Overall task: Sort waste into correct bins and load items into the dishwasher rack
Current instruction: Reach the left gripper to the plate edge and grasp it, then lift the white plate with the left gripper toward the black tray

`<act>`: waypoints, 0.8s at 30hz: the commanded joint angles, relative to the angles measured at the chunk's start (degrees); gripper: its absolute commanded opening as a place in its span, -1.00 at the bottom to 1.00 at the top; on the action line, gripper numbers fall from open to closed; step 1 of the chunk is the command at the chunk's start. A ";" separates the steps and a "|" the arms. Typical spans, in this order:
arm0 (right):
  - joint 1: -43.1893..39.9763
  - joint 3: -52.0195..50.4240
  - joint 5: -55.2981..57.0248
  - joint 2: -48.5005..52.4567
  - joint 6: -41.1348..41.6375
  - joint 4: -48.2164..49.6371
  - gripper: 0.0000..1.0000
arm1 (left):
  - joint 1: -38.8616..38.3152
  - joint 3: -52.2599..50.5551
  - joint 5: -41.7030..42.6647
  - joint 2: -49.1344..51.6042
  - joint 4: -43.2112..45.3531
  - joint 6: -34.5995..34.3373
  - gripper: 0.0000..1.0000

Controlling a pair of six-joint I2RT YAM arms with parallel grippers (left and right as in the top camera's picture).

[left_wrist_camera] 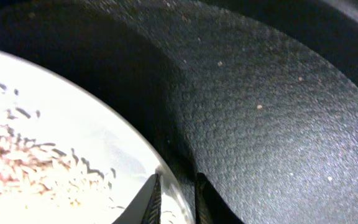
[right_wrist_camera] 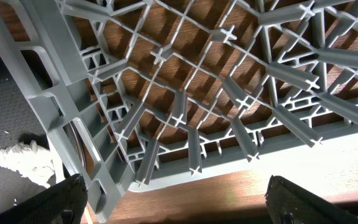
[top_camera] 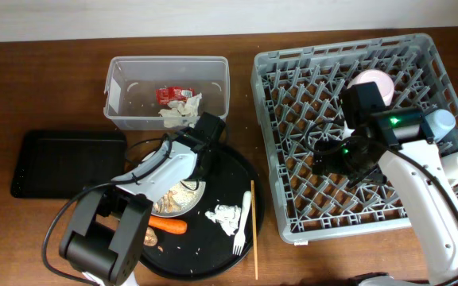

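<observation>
A white plate with rice on it sits on a round black tray. My left gripper is at the plate's right rim. In the left wrist view its fingers are closing onto the rim of the plate, one finger over the plate and one over the tray. My right gripper hangs over the grey dishwasher rack. In the right wrist view it is wide open and empty above the rack's front left corner.
On the round tray lie a carrot, a crumpled napkin, a fork and a chopstick. A clear bin holds a red wrapper and paper. A black rectangular tray sits left. The rack holds a pink bowl and cups.
</observation>
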 commanded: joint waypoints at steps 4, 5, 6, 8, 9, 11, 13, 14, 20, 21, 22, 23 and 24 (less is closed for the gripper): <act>-0.37 0.52 0.28 -0.90 -0.24 -0.02 0.92 | 0.04 -1.97 1.86 3.30 -3.26 0.11 -0.78; -0.37 0.52 0.28 -0.90 -0.24 -0.02 0.92 | 0.04 -1.97 1.86 3.30 -3.54 0.11 -0.82; -0.37 0.52 0.28 -0.90 -0.24 -0.02 0.91 | 0.04 -1.97 1.86 3.30 -3.67 0.11 -0.84; -0.37 0.52 0.28 -0.90 -0.24 -0.02 0.91 | 0.04 -1.95 1.84 3.28 -3.78 0.11 -0.95; -0.37 0.52 0.28 -0.90 -0.26 -0.02 0.91 | 0.04 -1.95 1.84 3.23 -3.98 0.11 -0.99; -0.37 0.52 0.28 -0.90 -0.24 -0.02 0.92 | 0.04 -1.57 1.81 3.23 -4.90 0.13 -0.99; -0.37 0.52 0.28 -0.90 -0.26 -0.02 0.92 | 0.04 -0.92 1.77 3.23 -6.03 0.15 -0.98; -0.37 0.52 0.28 -0.90 -0.24 -0.02 0.91 | 0.04 -0.31 1.60 3.23 -6.97 0.15 -0.99; -0.37 0.52 0.28 -0.90 -0.46 0.00 0.91 | 0.04 4.83 -2.10 3.13 -14.05 0.57 -0.99; -0.37 0.52 0.31 -0.90 -0.44 0.00 0.91 | 0.02 5.81 -2.71 2.82 -15.50 0.57 -0.99; -0.37 0.52 0.31 -0.90 -0.44 0.02 0.92 | 0.02 6.58 -2.80 2.34 -16.59 0.59 -0.99; -0.37 0.52 0.31 -0.90 -0.46 0.02 0.92 | 0.02 7.15 -2.78 1.46 -17.35 0.59 -0.99; -0.37 0.52 0.31 -0.90 -0.46 0.00 0.92 | 0.02 7.34 -2.78 0.81 -17.68 0.79 -0.99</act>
